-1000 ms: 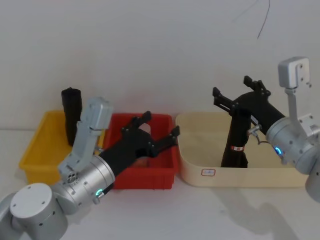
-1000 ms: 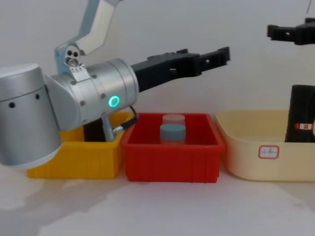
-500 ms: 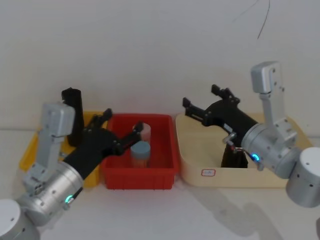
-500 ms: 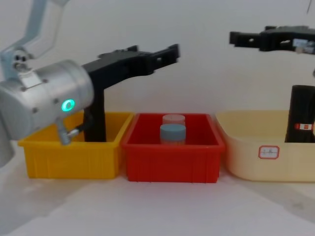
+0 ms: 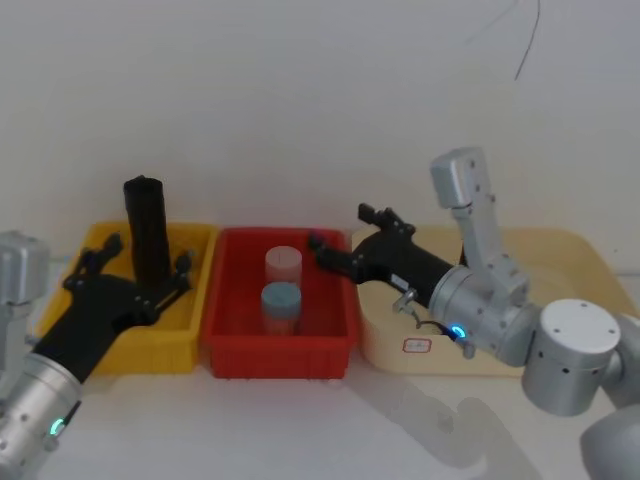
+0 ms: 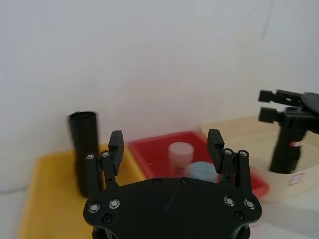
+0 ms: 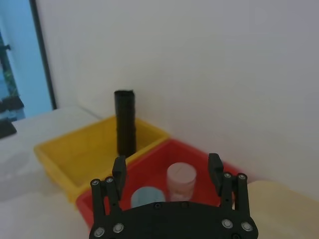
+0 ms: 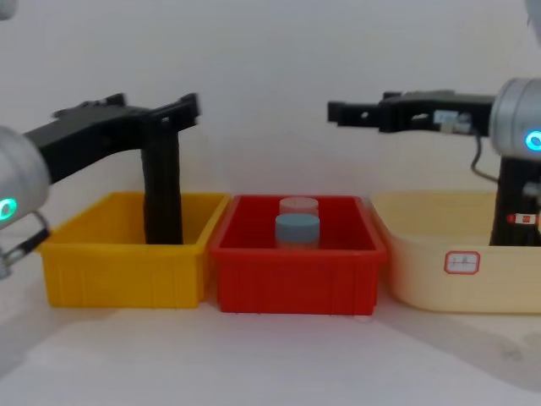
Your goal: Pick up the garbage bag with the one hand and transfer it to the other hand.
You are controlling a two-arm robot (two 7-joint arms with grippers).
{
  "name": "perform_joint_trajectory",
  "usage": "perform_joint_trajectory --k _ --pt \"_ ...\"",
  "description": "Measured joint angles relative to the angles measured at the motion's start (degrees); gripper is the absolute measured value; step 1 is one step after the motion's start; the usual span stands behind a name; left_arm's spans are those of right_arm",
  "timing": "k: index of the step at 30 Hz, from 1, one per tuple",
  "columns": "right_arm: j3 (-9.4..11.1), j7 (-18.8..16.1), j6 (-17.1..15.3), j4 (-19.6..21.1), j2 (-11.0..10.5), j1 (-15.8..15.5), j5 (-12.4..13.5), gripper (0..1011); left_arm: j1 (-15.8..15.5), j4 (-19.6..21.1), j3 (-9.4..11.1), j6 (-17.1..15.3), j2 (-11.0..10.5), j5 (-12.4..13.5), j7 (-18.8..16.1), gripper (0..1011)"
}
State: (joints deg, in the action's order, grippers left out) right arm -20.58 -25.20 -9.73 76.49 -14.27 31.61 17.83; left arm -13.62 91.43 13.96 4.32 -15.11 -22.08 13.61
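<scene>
- A black object [image 8: 510,199] stands upright in the beige bin [image 8: 423,271], at the robot's far right. It rises above the bin's wall, and its red-and-white label band shows low on its side. In the chest view the right arm covers part of it.
- No tool touches the garbage bag.
- The left tool [image 6: 165,137], on the arm with the green-cyan ring [image 8: 7,207], has its fingers spread apart with nothing between them.
- This tool hangs above the yellow bin [image 8: 127,271], about level with the top of the garbage bag, the plain black roll [image 8: 162,186] that stands upright there.
- In the left wrist view the roll sits farther off, past one finger and not between the two.
- The right tool [image 7: 167,164], on the arm with the blue ring [image 8: 534,139], also has its fingers apart and empty.
- It reaches toward the robot's left, well above the bins, over the place where the red bin [image 8: 296,275] and the beige bin meet. It is well apart from the garbage bag.
- The red bin sits between the yellow and beige bins, all three in a row on the white desk [image 8: 270,355].
- It holds a pale cylinder [image 8: 297,205] and a blue-grey cylinder [image 8: 297,228], both upright, the pale one just behind the other.
</scene>
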Motion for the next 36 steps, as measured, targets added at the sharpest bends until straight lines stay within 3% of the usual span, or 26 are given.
perform_joint_trajectory --k 13,27,36 --pt "-4.3 -2.4 -1.1 -9.4 2.5 4.5 -0.5 1000 4.1 2.4 -3.6 0.6 -1.5 0.7 -2.9 1002" --pt "-8.4 -4.1 -1.3 -19.9 5.2 9.6 -2.4 1000 5.4 3.2 -4.8 0.8 -2.0 0.9 -3.9 1002" --pt "-9.7 -4.7 -0.7 -24.7 6.6 11.9 -3.6 999 5.7 3.4 -5.1 0.8 -2.2 1.0 -4.1 1002"
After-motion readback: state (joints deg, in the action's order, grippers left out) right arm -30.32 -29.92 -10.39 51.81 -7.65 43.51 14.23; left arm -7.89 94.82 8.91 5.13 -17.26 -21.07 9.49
